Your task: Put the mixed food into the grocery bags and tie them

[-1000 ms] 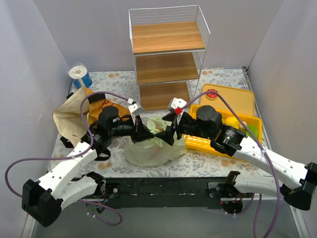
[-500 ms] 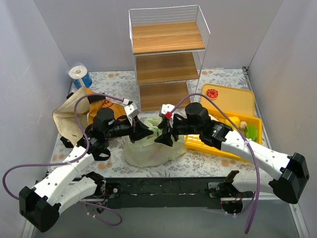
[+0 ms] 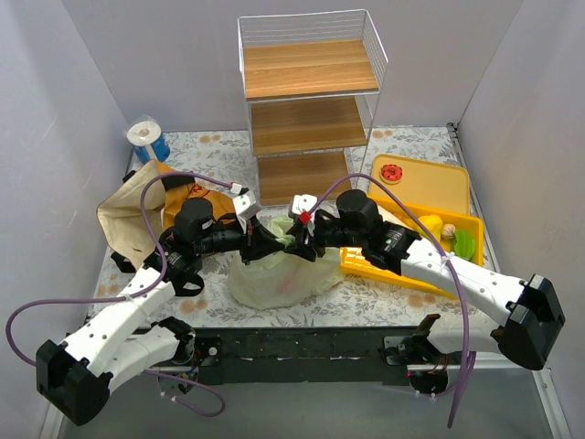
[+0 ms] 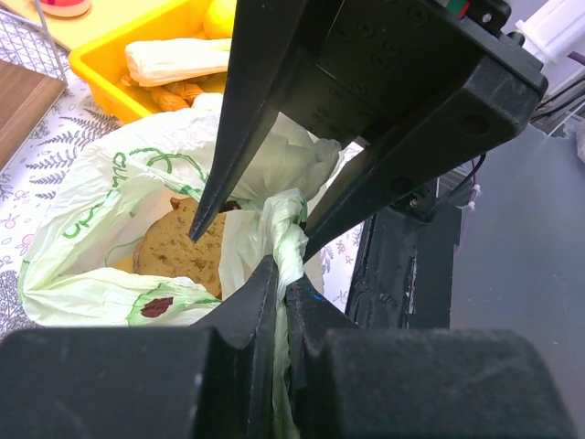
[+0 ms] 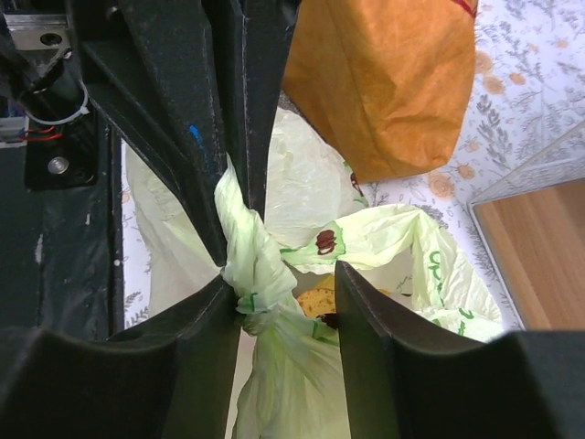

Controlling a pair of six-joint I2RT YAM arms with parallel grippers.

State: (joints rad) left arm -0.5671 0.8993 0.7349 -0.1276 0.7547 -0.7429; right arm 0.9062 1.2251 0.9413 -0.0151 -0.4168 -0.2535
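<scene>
**Pinching the bag's twisted handle**

The left gripper (image 4: 279, 274) is clamped tight on the twisted handle (image 4: 287, 233) of the pale-green bag (image 3: 274, 279). The right gripper (image 5: 283, 283) meets it tip to tip with its jaws about half open. The same twist lies between them against one finger, ungripped. Beneath both tools the bag's mouth gapes, with a tan piece of food (image 4: 174, 256) inside. The yellow tray (image 3: 375, 265) sits just to the right of the right gripper.

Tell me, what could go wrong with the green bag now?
The left gripper pinches a thin twisted handle of the green bag; a hard pull might tear it or let it slip. The right gripper is open around that handle, so it could close badly and miss. The bag's mouth gapes, so the tan food inside might tumble out.
</scene>
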